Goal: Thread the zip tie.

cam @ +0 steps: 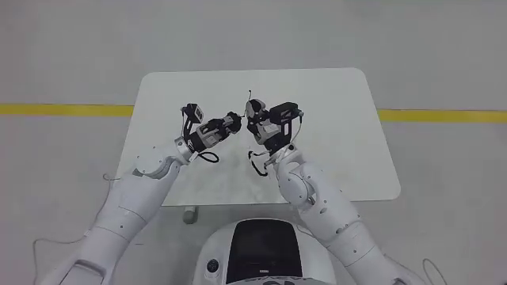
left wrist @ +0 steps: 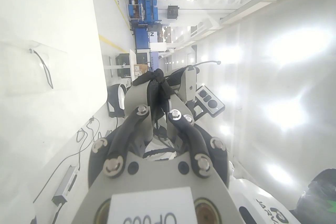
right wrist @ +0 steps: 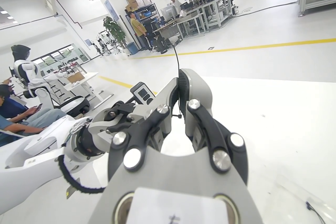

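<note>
Right gripper [right wrist: 179,75] clamps zip tie [right wrist: 176,59], centre of top view. Left gripper [left wrist: 157,77] is closed, on what I cannot tell. Risk: tie flexes or slips in that pinch, spoiling alignment.

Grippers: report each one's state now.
Left gripper: shut; a black bit at its tips, unclear what.
Right gripper: shut on zip tie.
</note>
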Available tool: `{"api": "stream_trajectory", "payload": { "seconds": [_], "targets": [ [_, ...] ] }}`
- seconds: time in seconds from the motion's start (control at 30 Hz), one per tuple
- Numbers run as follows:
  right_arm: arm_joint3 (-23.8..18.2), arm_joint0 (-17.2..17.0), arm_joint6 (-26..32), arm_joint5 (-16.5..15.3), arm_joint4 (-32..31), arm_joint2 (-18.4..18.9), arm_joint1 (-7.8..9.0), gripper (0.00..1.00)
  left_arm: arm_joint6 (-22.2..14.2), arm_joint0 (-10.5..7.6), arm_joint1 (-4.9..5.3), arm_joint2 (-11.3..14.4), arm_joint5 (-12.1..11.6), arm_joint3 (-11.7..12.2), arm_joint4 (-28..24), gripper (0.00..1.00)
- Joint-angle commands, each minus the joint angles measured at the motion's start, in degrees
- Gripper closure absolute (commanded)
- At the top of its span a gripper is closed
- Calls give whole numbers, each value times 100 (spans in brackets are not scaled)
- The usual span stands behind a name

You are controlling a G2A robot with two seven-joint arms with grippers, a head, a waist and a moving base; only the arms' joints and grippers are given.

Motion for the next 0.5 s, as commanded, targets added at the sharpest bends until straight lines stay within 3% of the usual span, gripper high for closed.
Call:
{"api": "stream_trajectory", "payload": {
  "seconds": [0.0, 0.47],
  "targets": [
    [2, -1, 2, 6, 0, 1, -3, 100, 0, 0, 0, 0, 0, 0, 0, 100],
    [92, -25, -6, 66, 19, 10, -26, 100, 0, 0, 0, 0, 0, 0, 0, 100]
  ]
}}
